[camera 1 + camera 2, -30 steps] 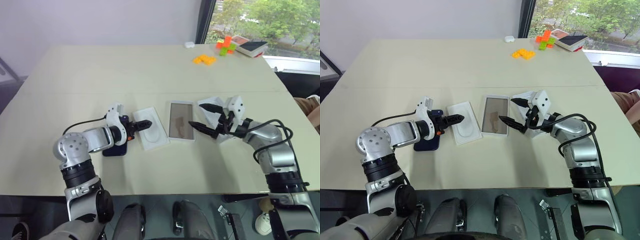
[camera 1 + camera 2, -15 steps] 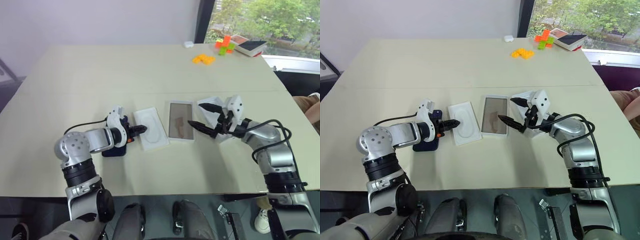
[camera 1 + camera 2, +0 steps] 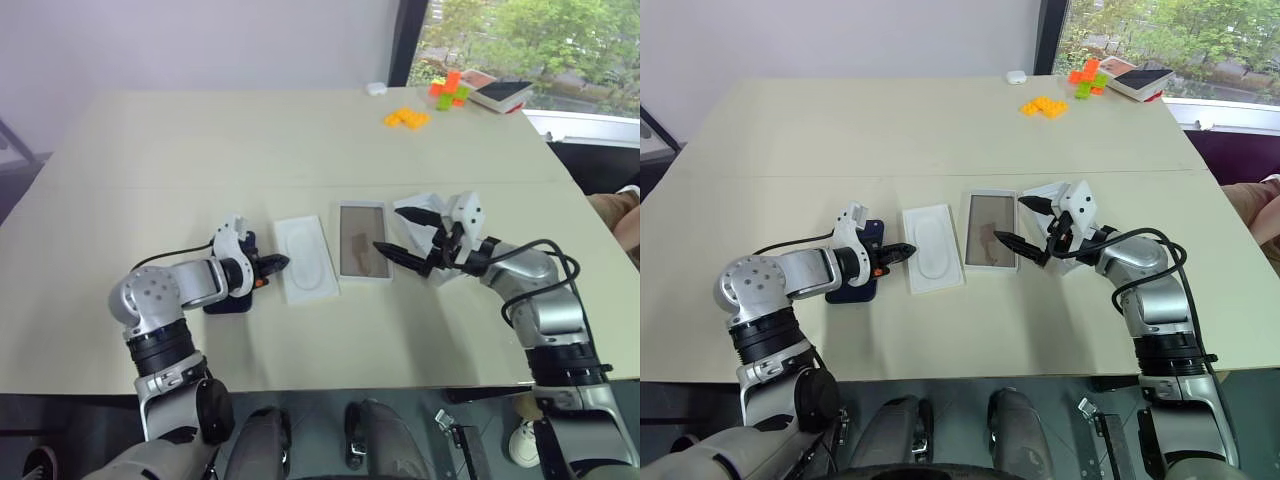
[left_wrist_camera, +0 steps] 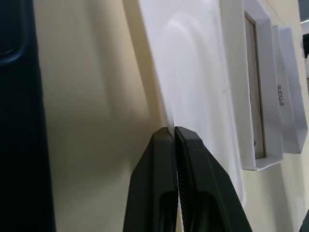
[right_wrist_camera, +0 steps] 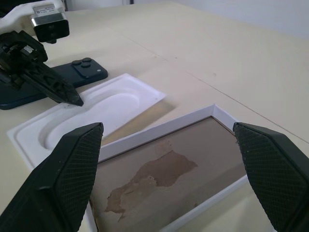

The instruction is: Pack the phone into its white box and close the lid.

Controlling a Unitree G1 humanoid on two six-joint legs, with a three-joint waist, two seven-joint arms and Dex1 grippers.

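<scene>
Two grippers flank the box [image 3: 362,254]: left gripper [image 4: 174,131] clenched on the insert [image 3: 309,258] edge, right gripper [image 3: 399,238] gaping, empty. Phone [image 3: 229,297] lies at the insert's nine o'clock. Step: probably shifting the insert aside; next, grasp the phone.

Phone [image 3: 853,287]: mostly hidden under left hand [image 3: 908,248] and its wrist; left wrist view cuts it at the frame edge. Lid [image 3: 425,232]: largely covered by right hand [image 3: 393,234]. Coloured blocks [image 3: 1045,106] at far table [image 3: 890,130] edge: too small to identify.
</scene>
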